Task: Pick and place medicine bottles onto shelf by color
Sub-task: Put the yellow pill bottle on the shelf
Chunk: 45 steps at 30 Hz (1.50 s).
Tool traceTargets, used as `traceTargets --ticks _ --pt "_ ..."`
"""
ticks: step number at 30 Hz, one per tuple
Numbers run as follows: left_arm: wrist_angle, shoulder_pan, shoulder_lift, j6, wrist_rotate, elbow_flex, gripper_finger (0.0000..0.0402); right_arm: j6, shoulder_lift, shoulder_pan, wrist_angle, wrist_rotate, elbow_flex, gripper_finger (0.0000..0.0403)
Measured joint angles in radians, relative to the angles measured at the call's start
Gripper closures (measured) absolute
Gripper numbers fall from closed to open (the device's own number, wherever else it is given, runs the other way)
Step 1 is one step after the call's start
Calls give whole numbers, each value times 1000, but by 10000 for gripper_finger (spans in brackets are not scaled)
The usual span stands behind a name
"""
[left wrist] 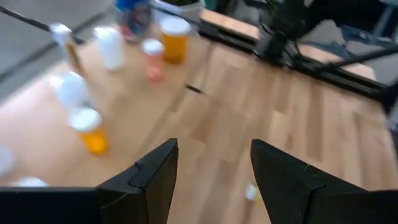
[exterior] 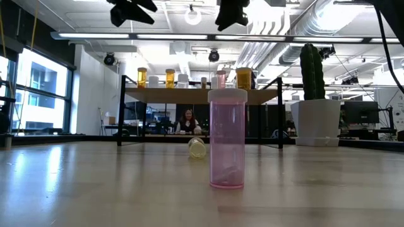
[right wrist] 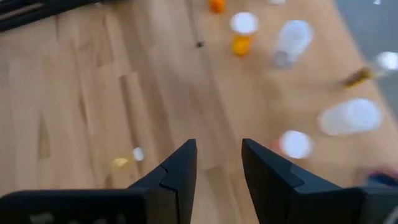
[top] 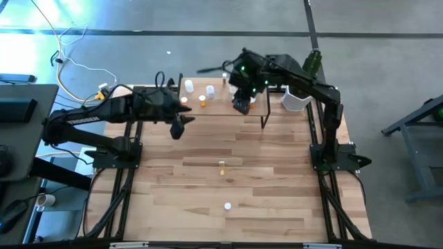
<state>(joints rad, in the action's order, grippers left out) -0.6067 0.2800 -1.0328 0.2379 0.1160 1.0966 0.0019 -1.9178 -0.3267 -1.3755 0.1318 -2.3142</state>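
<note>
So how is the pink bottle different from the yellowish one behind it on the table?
The pink bottle stands upright; the yellowish bottle lies on its side. The pink bottle is nearest the low camera; the yellowish bottle is farther back, toward the shelf. Both rest on the table, not yet shelved.

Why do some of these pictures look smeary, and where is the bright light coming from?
Both wrist views are blurred: the bottles on the shelf show as soft blobs. The low view is sharp on the pink bottle up close, softer on the fallen yellowish bottle behind; ceiling lights and a window glare there. The high view shows a pale sheen on the floor.
</note>
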Motion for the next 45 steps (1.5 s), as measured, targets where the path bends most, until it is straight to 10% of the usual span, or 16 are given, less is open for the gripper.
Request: traceTargets --ticks 18,45 --pt "-298 -292 3 248 137 0 209 460 29 277 121 -8 338 283" --pt "-438 -329 3 387 254 0 209 1053 28 428 706 -106 816 237"
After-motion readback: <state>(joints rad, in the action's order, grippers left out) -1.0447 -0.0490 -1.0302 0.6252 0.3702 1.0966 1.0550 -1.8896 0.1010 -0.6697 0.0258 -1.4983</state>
